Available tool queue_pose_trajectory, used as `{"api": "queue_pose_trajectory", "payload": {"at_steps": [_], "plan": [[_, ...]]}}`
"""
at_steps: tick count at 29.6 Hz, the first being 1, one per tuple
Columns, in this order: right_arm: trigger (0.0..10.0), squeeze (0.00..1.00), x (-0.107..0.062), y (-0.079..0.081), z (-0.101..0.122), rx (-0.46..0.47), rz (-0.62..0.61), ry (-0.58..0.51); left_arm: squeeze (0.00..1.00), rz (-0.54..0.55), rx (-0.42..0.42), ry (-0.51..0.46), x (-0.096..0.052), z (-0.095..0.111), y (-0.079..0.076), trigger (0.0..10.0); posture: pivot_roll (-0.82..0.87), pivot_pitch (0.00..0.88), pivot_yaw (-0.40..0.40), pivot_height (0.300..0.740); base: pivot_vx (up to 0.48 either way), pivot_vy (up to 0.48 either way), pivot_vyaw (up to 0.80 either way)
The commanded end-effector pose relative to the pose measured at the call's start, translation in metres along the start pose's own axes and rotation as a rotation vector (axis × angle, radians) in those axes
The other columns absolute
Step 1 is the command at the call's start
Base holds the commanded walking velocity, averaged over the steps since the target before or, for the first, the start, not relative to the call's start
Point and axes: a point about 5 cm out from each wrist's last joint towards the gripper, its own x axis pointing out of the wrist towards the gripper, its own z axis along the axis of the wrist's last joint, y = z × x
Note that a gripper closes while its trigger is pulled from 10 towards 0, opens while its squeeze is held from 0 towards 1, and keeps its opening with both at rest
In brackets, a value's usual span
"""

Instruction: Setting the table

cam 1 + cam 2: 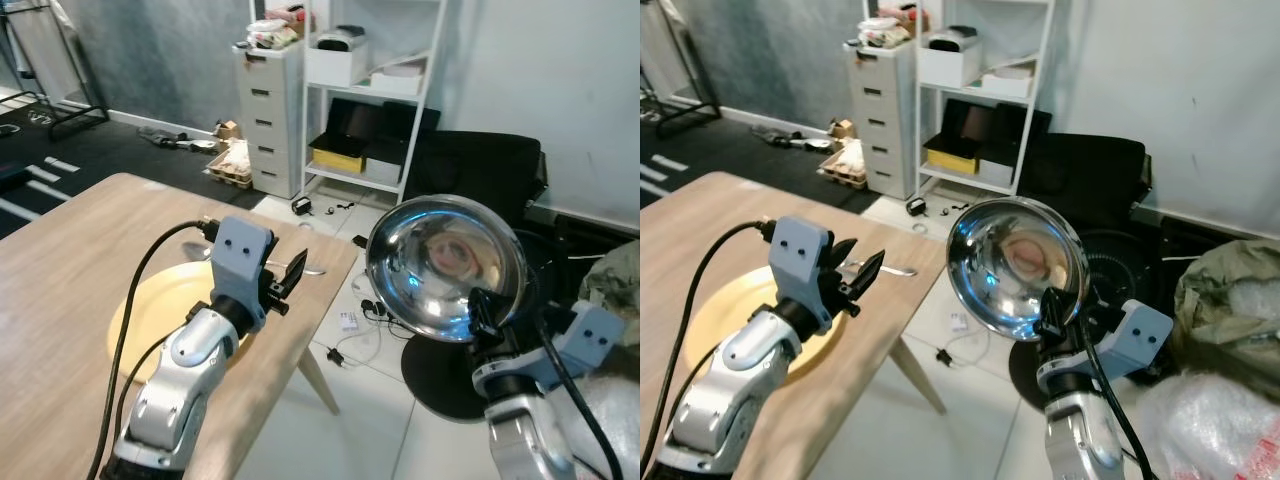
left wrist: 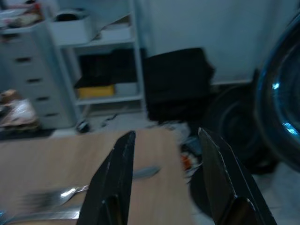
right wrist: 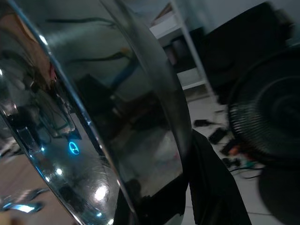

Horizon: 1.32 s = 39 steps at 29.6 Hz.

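My right gripper is clamping the rim of a steel bowl, holding it off the table's edge (tilted, hollow facing me). My left gripper is hovering, fingers apart, over the table near a fork.

Light wooden table, yellow plate on it, fork beside the plate

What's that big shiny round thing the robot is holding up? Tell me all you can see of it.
It is a metal bowl, polished like a mirror, round with a thin rim, and empty. The right gripper pinches its lower rim, holding it on edge so that the hollow faces the camera. It hangs in the air past the wooden table, over the tiled floor. Its inside reflects the room in blurred shapes.
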Motion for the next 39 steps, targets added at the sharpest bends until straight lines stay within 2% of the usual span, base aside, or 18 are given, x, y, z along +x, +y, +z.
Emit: {"api": "queue_pose_trajectory", "payload": {"at_steps": [1,28,30,39], "plan": [[10.0,0.0,0.0,0.004,0.003,0.01,0.015,-0.02,0.0,-0.001,0.018,-0.002,-0.001,0.0,0.002,10.0,0.0,0.087,0.116,0.74,0.0,0.0,-0.8],[10.0,0.0,0.001,0.006,0.003,-0.013,0.028,-0.017,0.0,-0.001,0.008,-0.012,0.001,0.0,0.0,10.0,0.0,0.091,0.107,0.74,0.0,0.0,-0.8],[10.0,0.0,0.004,0.01,0.002,-0.016,0.049,-0.009,0.0,0.024,-0.01,-0.01,0.0,-0.002,0.003,10.0,-0.01,0.091,0.071,0.74,0.0,0.0,-0.8],[10.0,0.0,0.017,0.017,0.004,-0.033,0.115,0.016,0.0,0.06,-0.029,-0.033,0.001,-0.003,0.0,10.0,-0.02,0.089,0.025,0.74,0.0,0.0,-0.8]]}}
